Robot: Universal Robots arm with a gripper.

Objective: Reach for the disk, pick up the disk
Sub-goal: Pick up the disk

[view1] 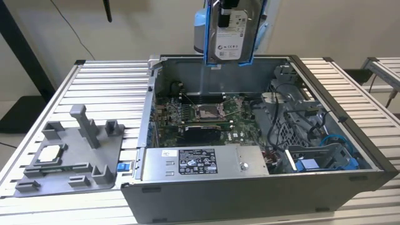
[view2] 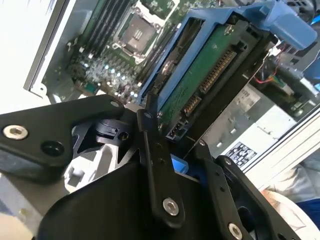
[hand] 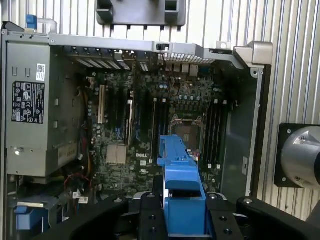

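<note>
Clearly the end effector (hand: 184, 215) is clamped on the disk (view1: 233, 35), high above the open computer case's (view1: 250, 197) far side; it seems rigid, weighty and shock-sensitive, best gripped by its blue bracket (hand: 181, 172) edges.

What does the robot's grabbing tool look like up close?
The tool is mostly matt black, with some bare silver metal. Its fingers are flat, straight bars linked like levers. They are joined by round silver screw heads and set on a broad black body. In the first wrist view, a round silver-grey part sits on a black square plate beside it.
</note>
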